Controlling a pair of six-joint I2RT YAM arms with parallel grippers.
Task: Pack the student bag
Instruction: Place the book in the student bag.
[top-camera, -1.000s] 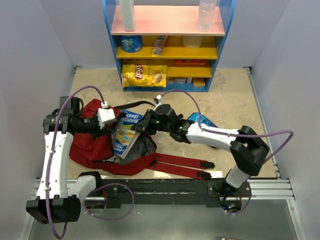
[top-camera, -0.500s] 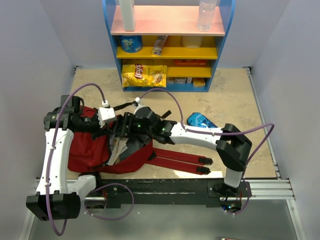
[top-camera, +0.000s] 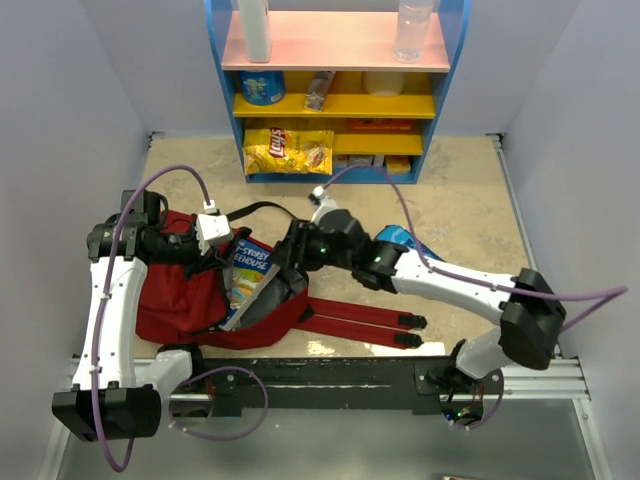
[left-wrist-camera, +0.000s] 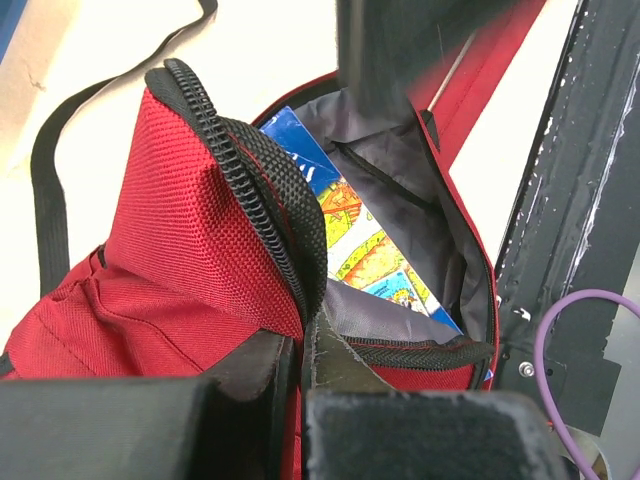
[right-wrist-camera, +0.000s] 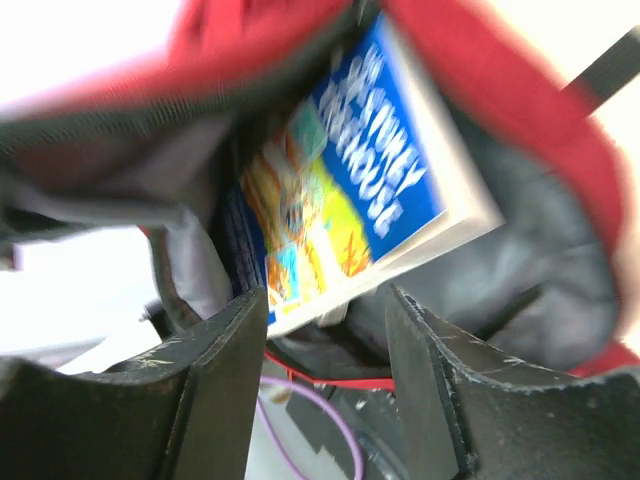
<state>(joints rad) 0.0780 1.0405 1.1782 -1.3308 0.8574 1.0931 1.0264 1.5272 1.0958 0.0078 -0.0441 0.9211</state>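
Left of centre on the surface (top-camera: 460, 190), student bag (top-camera: 175, 300) lies mouth-open with book (top-camera: 248, 272) inside, left tool (left-wrist-camera: 300, 350) clamped on its zipper rim, right tool (right-wrist-camera: 325, 310) spread wide at the mouth, gripping nothing.

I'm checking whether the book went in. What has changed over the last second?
The right gripper pushed left into the student bag, then drew back right, open, leaving the book deeper inside. The left gripper stays shut on the bag's zipper rim; the bag barely shifted.
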